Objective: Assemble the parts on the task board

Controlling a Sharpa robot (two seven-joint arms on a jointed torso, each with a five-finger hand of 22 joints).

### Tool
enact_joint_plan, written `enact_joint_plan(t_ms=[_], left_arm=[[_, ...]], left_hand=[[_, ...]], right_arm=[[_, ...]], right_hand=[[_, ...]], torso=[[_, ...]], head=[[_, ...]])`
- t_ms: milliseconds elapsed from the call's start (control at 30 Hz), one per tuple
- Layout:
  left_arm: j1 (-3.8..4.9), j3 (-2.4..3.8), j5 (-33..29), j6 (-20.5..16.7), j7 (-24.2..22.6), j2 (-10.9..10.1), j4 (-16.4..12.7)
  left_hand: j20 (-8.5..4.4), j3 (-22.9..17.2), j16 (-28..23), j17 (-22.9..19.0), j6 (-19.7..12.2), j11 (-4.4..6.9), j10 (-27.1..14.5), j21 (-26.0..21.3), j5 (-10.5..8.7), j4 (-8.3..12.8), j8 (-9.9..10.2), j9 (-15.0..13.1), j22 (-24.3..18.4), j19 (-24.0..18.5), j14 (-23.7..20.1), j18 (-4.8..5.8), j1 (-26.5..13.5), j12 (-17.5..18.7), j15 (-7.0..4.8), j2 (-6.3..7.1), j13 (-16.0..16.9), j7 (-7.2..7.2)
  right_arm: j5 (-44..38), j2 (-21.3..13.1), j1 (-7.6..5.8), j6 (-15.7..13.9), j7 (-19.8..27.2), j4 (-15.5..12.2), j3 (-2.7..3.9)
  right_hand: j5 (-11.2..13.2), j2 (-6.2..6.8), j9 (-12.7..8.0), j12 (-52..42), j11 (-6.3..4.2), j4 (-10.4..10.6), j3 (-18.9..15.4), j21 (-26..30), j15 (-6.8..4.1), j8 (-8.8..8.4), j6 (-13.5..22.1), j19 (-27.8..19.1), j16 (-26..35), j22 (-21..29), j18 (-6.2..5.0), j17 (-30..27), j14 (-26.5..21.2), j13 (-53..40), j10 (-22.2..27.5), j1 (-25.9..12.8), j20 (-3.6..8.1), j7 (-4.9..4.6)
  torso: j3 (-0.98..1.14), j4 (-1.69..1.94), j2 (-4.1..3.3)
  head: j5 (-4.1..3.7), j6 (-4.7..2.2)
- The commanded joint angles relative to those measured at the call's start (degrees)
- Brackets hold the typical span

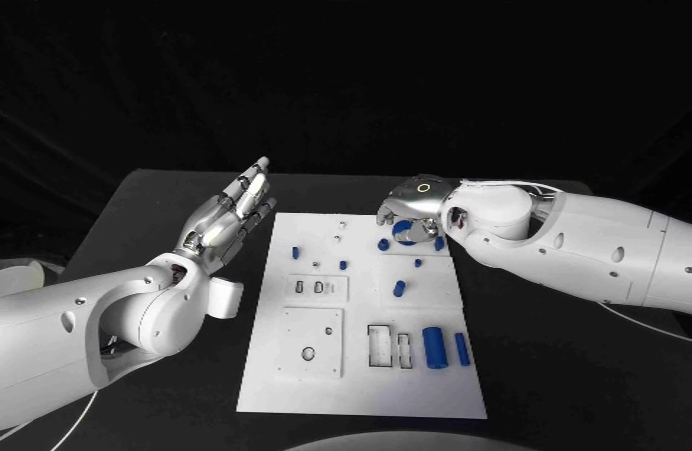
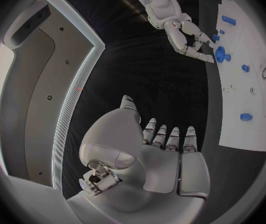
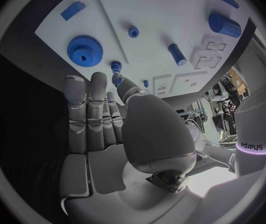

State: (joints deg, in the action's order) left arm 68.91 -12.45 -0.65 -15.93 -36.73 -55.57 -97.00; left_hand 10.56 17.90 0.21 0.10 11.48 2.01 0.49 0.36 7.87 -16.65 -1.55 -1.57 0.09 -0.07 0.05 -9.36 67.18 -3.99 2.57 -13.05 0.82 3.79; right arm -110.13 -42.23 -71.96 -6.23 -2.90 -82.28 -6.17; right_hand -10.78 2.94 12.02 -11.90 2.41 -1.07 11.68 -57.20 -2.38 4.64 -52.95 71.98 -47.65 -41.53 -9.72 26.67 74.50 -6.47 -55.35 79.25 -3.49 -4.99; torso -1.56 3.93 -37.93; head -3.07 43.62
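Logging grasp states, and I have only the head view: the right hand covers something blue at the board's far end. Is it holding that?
Observer: No. In the right wrist view the blue gear lies flat on the task board, clear of the right hand's straight fingers.
Operator: Anything in that hand?
Observer: Nothing; a small blue peg stands by the fingertips.
Operator: The left palm?
Observer: Bare in the left wrist view; the left hand holds nothing.

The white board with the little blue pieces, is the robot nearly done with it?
Probably not. On the white task board, the big blue cylinder and slim blue bar lie loose, though a few small blue pegs stand upright. The right hand hovers over the blue gear, holding nothing. The left hand waits open beside the board.
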Motion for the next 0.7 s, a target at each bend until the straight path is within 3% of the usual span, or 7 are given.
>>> enact_joint_plan(t_ms=[33,367,700], left_arm=[[0.08,0.05,0.5,1.6,-0.7,0.2,0.0],[0.08,0.04,0.5,1.8,-0.5,0.2,0.3],[0.03,0.01,0.4,2.0,-0.4,0.1,0.4]], left_hand=[[0.4,-0.3,-0.2,-0.1,0.0,-0.41,0.0,-0.4,0.41,0.0,-0.1,0.0,-0.1,0.1,-0.1,-0.91,0.7,-0.4,0.41,-0.19,0.1,-0.18],[0.68,-0.5,-0.2,-0.1,0.0,-0.93,0.0,-0.4,1.02,0.0,-0.1,0.0,-0.1,0.1,-0.1,-0.92,0.9,-0.5,0.63,-0.37,0.1,-0.17],[0.87,-0.6,-0.2,-0.1,-0.1,-1.23,0.0,-0.4,1.49,0.0,-0.1,0.0,-0.1,0.1,-0.1,-0.93,1.2,-0.6,0.76,-0.46,0.1,-0.1]], right_arm=[[0.0,0.4,0.58,-1.0,1.1,0.8,-0.01],[0.7,1.9,2.08,-2.0,2.0,3.6,-0.01],[1.2,3.9,3.55,-2.5,3.2,6.6,0.0]], right_hand=[[-0.7,0.48,0.2,-0.3,0.04,0.0,0.7,-0.8,-0.26,-0.35,0.4,0.4,-0.5,-1.1,1.15,0.2,0.0,-0.2,-0.2,-0.1,-0.05,0.12],[-3.4,1.37,0.4,-0.4,0.12,0.5,3.3,-3.6,-0.25,-0.77,0.8,0.9,-1.7,-5.1,1.64,1.0,-0.1,-0.7,-0.3,-0.5,-0.06,0.06],[-4.3,1.82,0.6,-0.5,0.18,0.8,4.7,-5.4,-0.25,-0.7,0.6,1.4,-3.0,-7.7,2.0,2.3,0.1,-1.0,-0.4,-0.6,-0.08,0.05]], torso=[[-0.06,0.01,0.33],[-0.1,0.06,0.5],[-0.09,0.09,0.64]], head=[[-0.07,0.05],[-0.09,0.54],[-0.12,1.25]])
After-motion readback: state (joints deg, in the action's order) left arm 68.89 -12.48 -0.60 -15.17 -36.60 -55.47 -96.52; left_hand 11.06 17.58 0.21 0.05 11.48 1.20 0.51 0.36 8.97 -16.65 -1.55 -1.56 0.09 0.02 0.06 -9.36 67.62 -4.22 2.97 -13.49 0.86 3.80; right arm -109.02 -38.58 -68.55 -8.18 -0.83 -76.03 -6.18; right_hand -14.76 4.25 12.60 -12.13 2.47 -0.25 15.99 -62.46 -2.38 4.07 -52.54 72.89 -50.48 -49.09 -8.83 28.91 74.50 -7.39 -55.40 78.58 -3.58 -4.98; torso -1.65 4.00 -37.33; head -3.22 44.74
